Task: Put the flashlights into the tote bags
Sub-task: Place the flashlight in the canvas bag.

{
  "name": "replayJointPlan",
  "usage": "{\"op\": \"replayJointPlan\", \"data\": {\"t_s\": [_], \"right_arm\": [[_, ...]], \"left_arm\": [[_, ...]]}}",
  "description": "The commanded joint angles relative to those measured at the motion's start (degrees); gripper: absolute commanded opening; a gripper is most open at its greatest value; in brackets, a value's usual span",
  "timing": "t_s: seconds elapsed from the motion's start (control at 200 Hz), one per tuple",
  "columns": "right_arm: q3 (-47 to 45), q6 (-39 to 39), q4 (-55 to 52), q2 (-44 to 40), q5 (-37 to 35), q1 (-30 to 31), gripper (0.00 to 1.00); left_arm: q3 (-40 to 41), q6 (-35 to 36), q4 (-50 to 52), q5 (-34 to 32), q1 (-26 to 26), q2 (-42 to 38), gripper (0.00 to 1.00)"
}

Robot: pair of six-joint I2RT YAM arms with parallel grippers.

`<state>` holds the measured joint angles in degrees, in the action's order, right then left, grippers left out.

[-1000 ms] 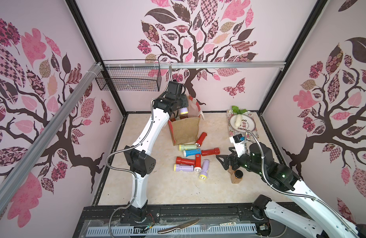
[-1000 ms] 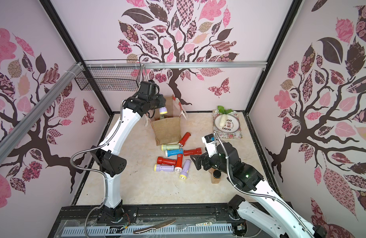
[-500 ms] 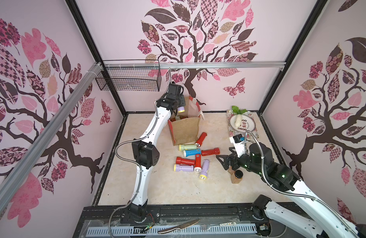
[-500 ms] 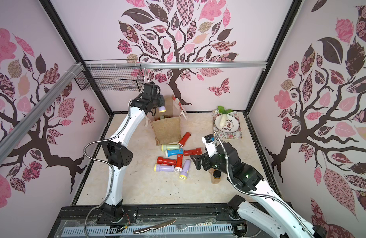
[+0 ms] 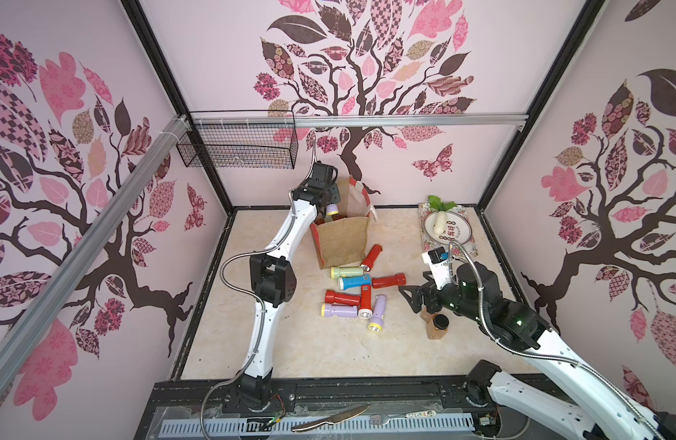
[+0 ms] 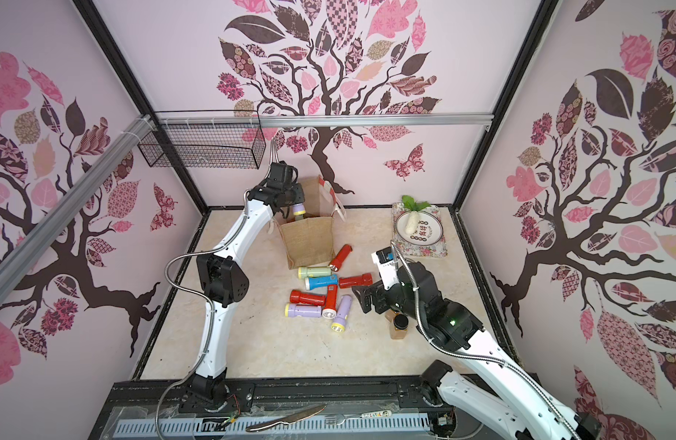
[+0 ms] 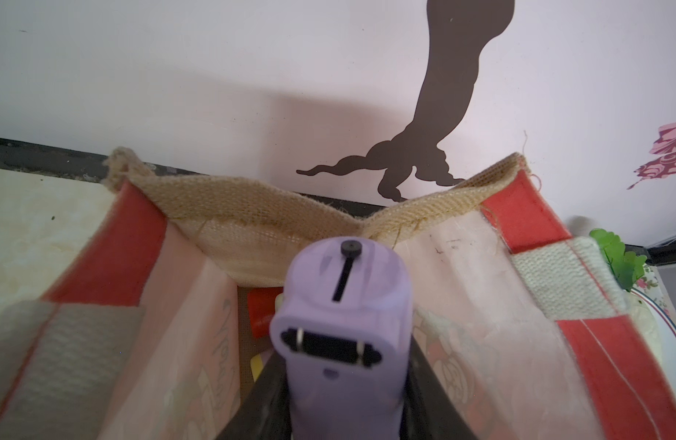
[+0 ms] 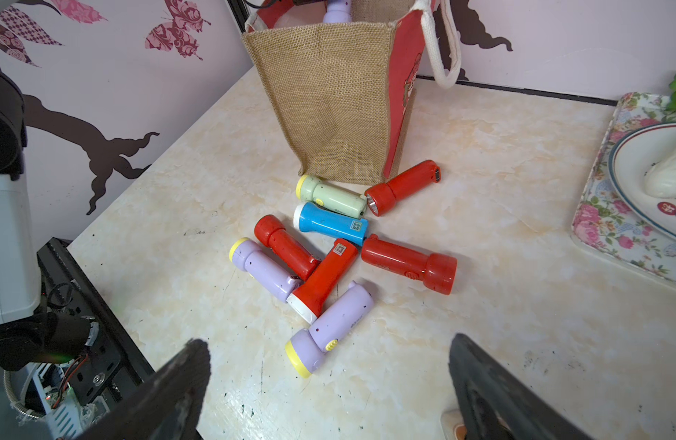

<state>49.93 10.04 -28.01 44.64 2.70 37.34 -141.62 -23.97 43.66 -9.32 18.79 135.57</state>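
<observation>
Above the open mouth of the tote bag [image 7: 252,205], far on the table [image 5: 290,343], the left gripper [image 7: 342,396] pinches a lilac flashlight [image 7: 344,304], long axis pointing down into the bag just below, while the right gripper [image 5: 412,301], spread wide, hovers beside the loose flashlights [image 5: 353,282].

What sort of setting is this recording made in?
Probably a staged robot test booth: tree-decal wall panels in a black frame, two arms mounted at a marble-look tabletop, and loose flashlights beside a tote bag.
</observation>
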Motion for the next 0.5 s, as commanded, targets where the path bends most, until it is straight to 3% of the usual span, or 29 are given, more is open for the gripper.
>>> {"op": "replayJointPlan", "data": {"t_s": [0.0,0.25,0.495], "right_arm": [[1.7,-1.3,0.8,0.1,-0.5,-0.5,1.0],[1.5,-1.4,0.9,0.1,-0.2,-0.7,1.0],[1.5,-1.3,1.0,0.0,-0.1,-0.8,1.0]], "left_arm": [[1.7,0.2,0.1,-0.2,-0.2,1.6,0.03],[5.9,0.4,0.9,-0.4,-0.2,1.7,0.04],[7.4,0.9,1.5,-0.8,-0.2,1.8,0.2]]}}
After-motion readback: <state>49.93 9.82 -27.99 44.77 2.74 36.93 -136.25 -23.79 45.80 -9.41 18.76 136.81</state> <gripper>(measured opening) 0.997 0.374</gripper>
